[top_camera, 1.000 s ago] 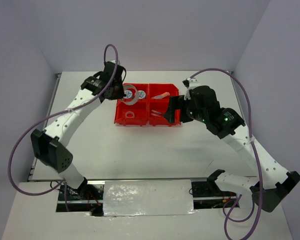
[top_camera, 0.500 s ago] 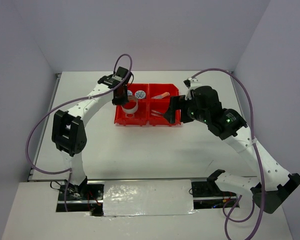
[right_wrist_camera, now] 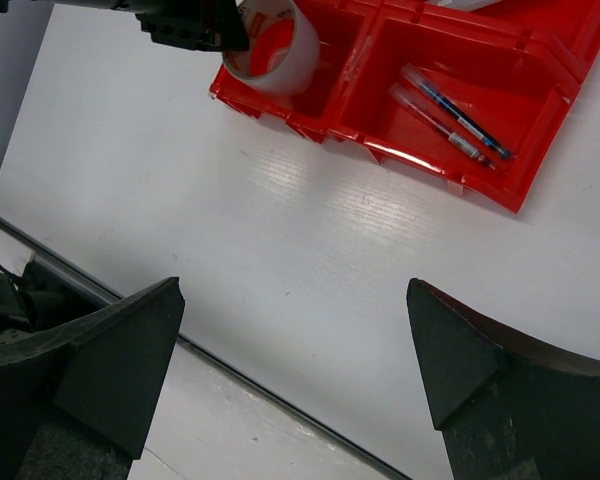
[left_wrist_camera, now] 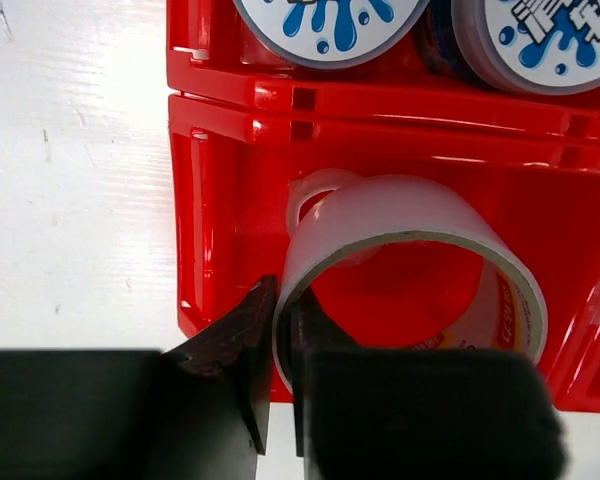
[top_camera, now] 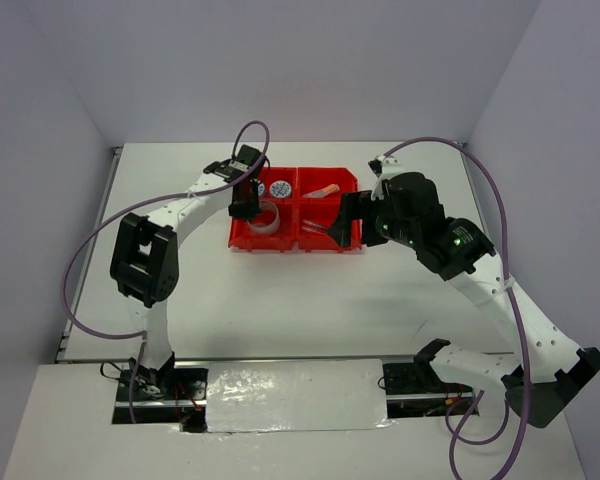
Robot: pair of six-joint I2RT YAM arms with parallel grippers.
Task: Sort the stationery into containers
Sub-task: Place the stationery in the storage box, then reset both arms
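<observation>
The red tray [top_camera: 242, 238] has four compartments. My left gripper [top_camera: 247, 207] is just opening around the wall of the silvery-grey tape ring [top_camera: 267, 218], one finger inside and one outside, and the ring is tilted in the near-left compartment. In the left wrist view the ring [left_wrist_camera: 400, 212] partly hides the small clear tape ring [left_wrist_camera: 310, 195] behind it. Two blue-patterned rolls [left_wrist_camera: 330, 15] lie in the far-left compartment. Thin pens [right_wrist_camera: 450, 115] lie in the near-right one, an orange stub [top_camera: 327, 190] in the far-right one. My right gripper [right_wrist_camera: 295, 345] is open and empty, above the table beside the tray's right end [top_camera: 342, 222].
The tray [right_wrist_camera: 540, 170] sits at the far middle of the white table. A dark gap and a silvery strip [top_camera: 295, 395] run along the near edge between the arm bases. Grey walls close in the table on three sides.
My left gripper has lowered the silvery-grey tape ring into the near-left compartment, covering the small clear ring. The right arm has barely moved.
</observation>
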